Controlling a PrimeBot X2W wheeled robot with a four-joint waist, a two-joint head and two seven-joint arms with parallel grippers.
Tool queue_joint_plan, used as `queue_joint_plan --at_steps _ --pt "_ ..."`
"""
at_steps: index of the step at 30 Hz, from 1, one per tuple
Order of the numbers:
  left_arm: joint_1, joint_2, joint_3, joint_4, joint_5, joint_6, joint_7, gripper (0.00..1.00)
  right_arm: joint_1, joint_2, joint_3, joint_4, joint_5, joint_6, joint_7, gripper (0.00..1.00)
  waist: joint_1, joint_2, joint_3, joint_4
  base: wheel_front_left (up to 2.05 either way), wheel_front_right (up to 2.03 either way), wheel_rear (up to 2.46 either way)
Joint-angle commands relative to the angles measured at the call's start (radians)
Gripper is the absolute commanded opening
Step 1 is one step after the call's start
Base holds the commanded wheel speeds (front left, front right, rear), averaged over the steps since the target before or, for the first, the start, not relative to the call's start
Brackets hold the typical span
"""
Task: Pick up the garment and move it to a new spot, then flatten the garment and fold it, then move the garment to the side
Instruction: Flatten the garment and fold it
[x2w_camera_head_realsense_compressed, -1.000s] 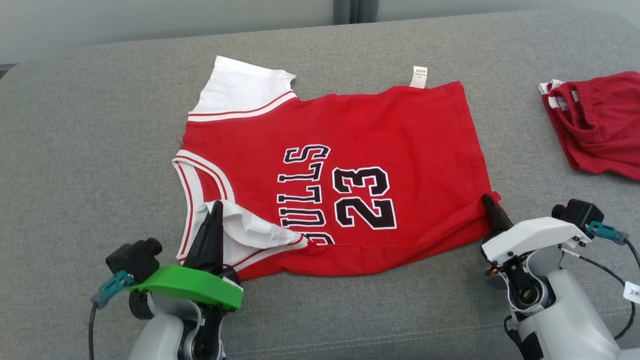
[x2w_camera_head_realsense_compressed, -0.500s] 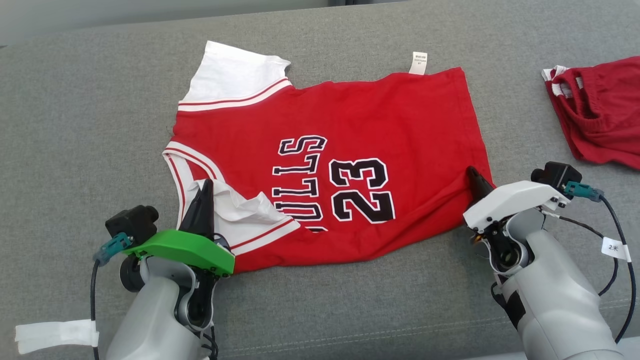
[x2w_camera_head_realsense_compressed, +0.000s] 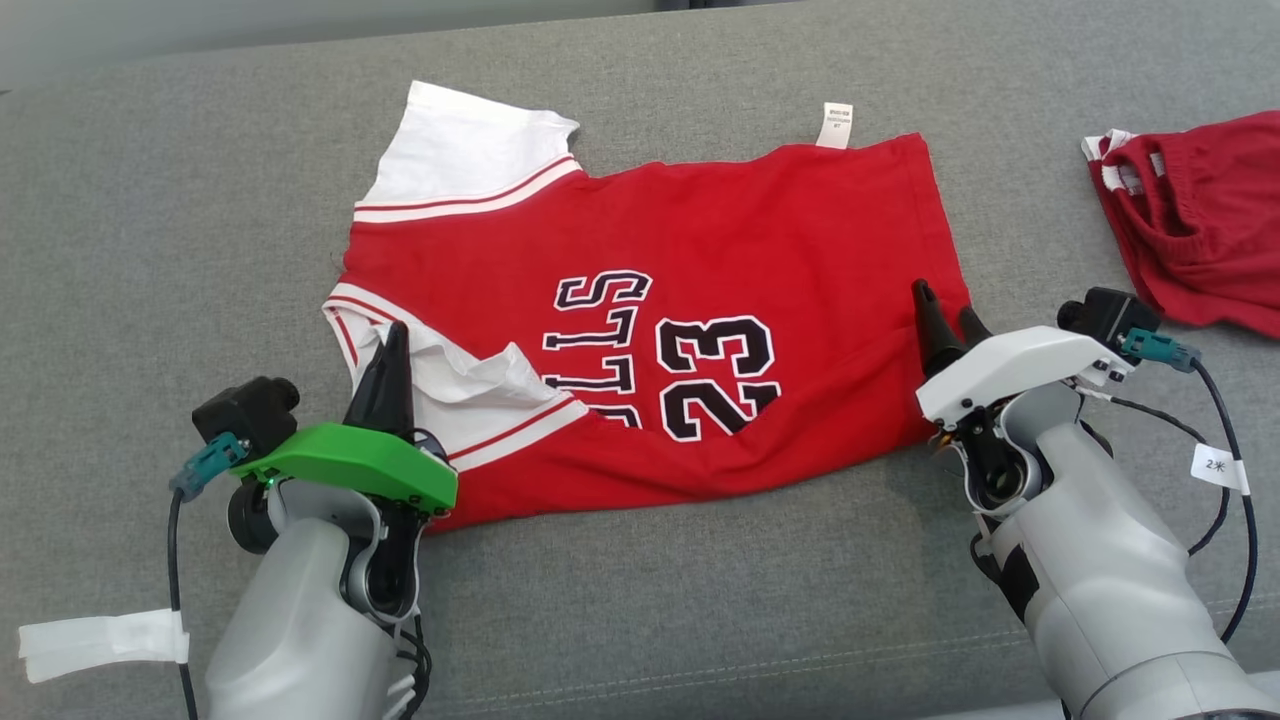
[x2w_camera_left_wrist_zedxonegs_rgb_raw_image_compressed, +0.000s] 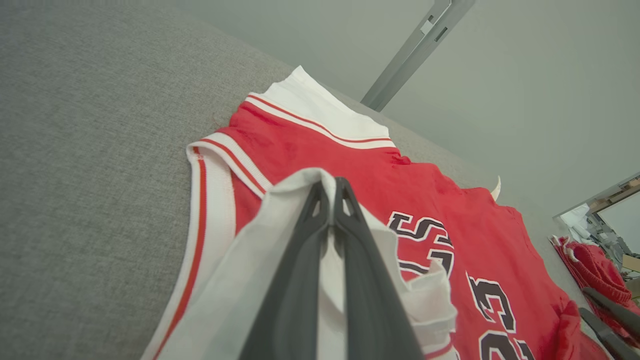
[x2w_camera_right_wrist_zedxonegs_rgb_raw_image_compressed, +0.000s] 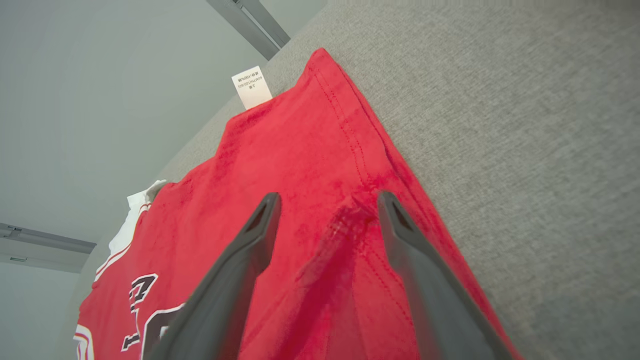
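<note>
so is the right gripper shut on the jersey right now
No, the right wrist view shows the right gripper with jaws wide apart over the jersey, cloth lying loose between them.

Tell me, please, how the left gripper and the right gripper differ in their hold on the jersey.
The left gripper is shut, while the right gripper is open. The left gripper pinches the white sleeve of the jersey; the right gripper grips nothing, its fingers spread over the red hem. The left gripper wears a green cover, the right gripper a white cover. They sit at opposite ends of the jersey.
</note>
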Motion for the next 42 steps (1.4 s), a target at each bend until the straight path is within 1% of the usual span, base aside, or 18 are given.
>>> queue_joint_plan --at_steps 1,2,3,4,5,9,15,20,26,28,32,34,37,42 --pt "-0.018 0.001 0.007 -0.001 0.008 -0.004 -0.008 0.03 -0.010 -0.004 0.004 0.002 0.003 0.000 -0.007 1.00 -0.0001 -0.0001 -0.001 -0.003 0.00 0.00 0.00" --pt "-0.017 0.000 0.013 0.001 0.011 -0.004 -0.008 0.18 -0.011 -0.003 0.007 0.002 0.000 0.000 -0.011 1.00 -0.0001 -0.0001 -0.002 -0.006 0.00 0.00 0.00" --pt "-0.019 0.000 0.018 0.003 0.012 -0.004 -0.007 0.41 -0.014 -0.004 0.009 0.002 -0.007 0.000 -0.015 1.00 -0.0001 -0.0001 -0.003 -0.010 0.00 0.00 0.00" --pt "-0.020 -0.001 0.022 0.003 0.017 -0.004 -0.007 0.81 -0.017 -0.004 0.009 0.000 -0.008 0.000 -0.018 1.00 -0.0001 -0.0001 -0.004 -0.013 0.00 0.00 0.00" --pt "-0.021 -0.001 0.026 0.004 0.019 -0.004 -0.007 1.00 -0.021 -0.004 0.006 -0.002 -0.009 0.000 -0.021 1.00 -0.0001 -0.0001 -0.004 -0.015 0.00 0.00 0.00" --pt "-0.014 -0.001 0.015 0.007 0.028 -0.004 -0.007 1.00 -0.022 -0.004 -0.013 -0.020 -0.027 0.000 -0.037 1.00 -0.0001 -0.0001 -0.009 -0.022 0.00 0.00 0.00" --pt "0.027 0.034 -0.004 -0.040 0.034 -0.004 -0.007 1.00 0.035 -0.023 -0.052 -0.122 -0.097 0.000 -0.042 1.00 -0.0001 -0.0001 -0.030 -0.018 0.00 0.00 0.00" --pt "0.095 0.065 0.014 -0.114 0.058 0.001 -0.007 1.00 0.127 -0.038 -0.085 -0.274 -0.163 0.000 -0.030 1.00 -0.0001 -0.0001 -0.052 -0.010 0.00 0.00 0.00" --pt "0.234 0.094 0.049 -0.201 0.036 0.038 0.000 1.00 0.301 -0.024 -0.160 -0.497 -0.246 0.000 0.015 1.00 -0.0001 -0.0001 -0.082 0.000 0.00 0.00 0.00" --pt "0.284 0.094 0.058 -0.229 0.017 0.051 0.014 1.00 0.360 -0.014 -0.194 -0.566 -0.260 0.000 0.039 1.00 -0.0001 -0.0001 -0.091 0.003 0.00 0.00 0.00" --pt "0.371 0.078 0.084 -0.275 -0.046 0.070 0.061 1.00 0.464 -0.005 -0.245 -0.673 -0.255 0.000 0.094 1.00 -0.0001 -0.0001 -0.102 0.008 0.00 0.00 0.00" --pt "0.402 0.073 0.083 -0.291 -0.071 0.077 0.090 1.00 0.504 -0.003 -0.246 -0.699 -0.217 0.000 0.111 1.00 -0.0001 -0.0001 -0.105 0.009 0.00 0.00 0.00" --pt "0.423 0.061 0.085 -0.300 -0.096 0.082 0.119 1.00 0.532 -0.004 -0.242 -0.712 -0.195 0.000 0.118 1.00 -0.0001 -0.0001 -0.106 0.009 0.00 0.00 0.00" --pt "0.440 0.047 0.077 -0.297 -0.131 0.103 0.176 1.00 0.565 -0.004 -0.224 -0.722 -0.168 0.000 0.119 1.00 -0.0001 -0.0001 -0.099 0.000 0.00 0.00 0.00"
